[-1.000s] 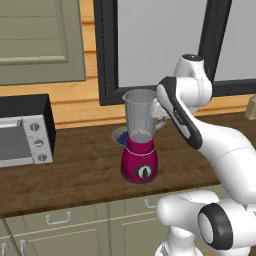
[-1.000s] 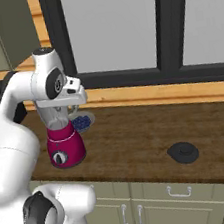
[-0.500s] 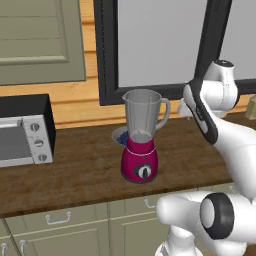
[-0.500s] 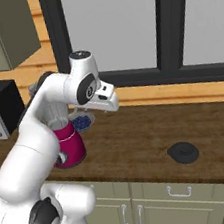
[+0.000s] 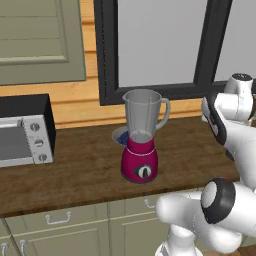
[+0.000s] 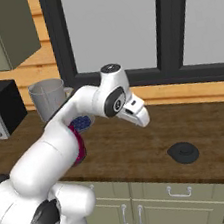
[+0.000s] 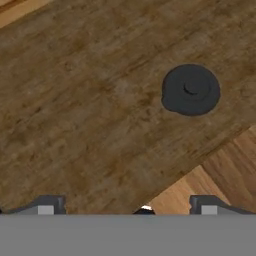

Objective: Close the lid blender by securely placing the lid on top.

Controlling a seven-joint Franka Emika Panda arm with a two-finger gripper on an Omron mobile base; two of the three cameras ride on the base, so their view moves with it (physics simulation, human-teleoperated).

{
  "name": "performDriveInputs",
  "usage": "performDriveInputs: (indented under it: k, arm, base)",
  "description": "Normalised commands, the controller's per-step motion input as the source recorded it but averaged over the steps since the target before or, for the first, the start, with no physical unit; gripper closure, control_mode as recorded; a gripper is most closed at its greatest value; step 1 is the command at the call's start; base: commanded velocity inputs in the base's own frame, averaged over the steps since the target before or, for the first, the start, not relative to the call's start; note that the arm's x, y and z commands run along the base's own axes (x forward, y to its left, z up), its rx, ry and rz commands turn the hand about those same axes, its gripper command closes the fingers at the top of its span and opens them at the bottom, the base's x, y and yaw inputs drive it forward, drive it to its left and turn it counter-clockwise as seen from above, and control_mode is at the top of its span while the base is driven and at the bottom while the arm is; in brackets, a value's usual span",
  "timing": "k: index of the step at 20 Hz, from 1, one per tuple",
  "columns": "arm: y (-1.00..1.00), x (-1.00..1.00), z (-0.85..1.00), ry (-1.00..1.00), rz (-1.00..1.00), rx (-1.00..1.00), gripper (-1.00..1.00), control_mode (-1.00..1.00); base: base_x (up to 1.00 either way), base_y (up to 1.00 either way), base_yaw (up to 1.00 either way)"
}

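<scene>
**Ana:** Black against the brown wood, the lid (image 7: 191, 89) sat in the upper right of the hand view, flat on the counter (image 7: 90, 100) and close to its front edge. Nothing touched it.

**Ben:** And the blender (image 5: 142, 137)?

**Ana:** Centre of the left base view, magenta base down, clear jar up, mouth uncovered. In the right base view the lid (image 6: 183, 152) lay at right of centre, well apart from the jar, with the arm's wrist hanging between the two.

**Ben:** What was the gripper (image 7: 125, 206) doing?

**Ana:** It held nothing. The two fingertips (image 7: 46, 205) stood far apart at the bottom of the hand view, bare wood between them. A wide spread, and the lid was above and right of that gap, not inside it.

**Ben:** So how far along, would you say?

**Ana:** Early, by my reading. No grasp had been made. Lining up over the lid, descending, pinching it, carrying it across and seating it on the jar all remained. A plate of blue berries (image 5: 120, 135) sat just behind the blender, out of the way.
</scene>
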Motion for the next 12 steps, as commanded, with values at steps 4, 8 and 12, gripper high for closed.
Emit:
performDriveInputs:
  k: [4, 8, 12]
  arm:
    - [-1.0, 0.01, -0.28, 0.14, -0.28, 0.0, -1.0, -1.0]
    - [-1.0, 0.03, -0.19, 0.22, -0.3, 0.0, -1.0, -1.0]
    - [-1.0, 0.33, -0.09, 0.23, -0.25, 0.09, -1.0, -1.0]
  base:
    - [0.0, 0.0, 0.0]
    - [0.0, 0.0, 0.0]
    - [0.0, 0.0, 0.0]
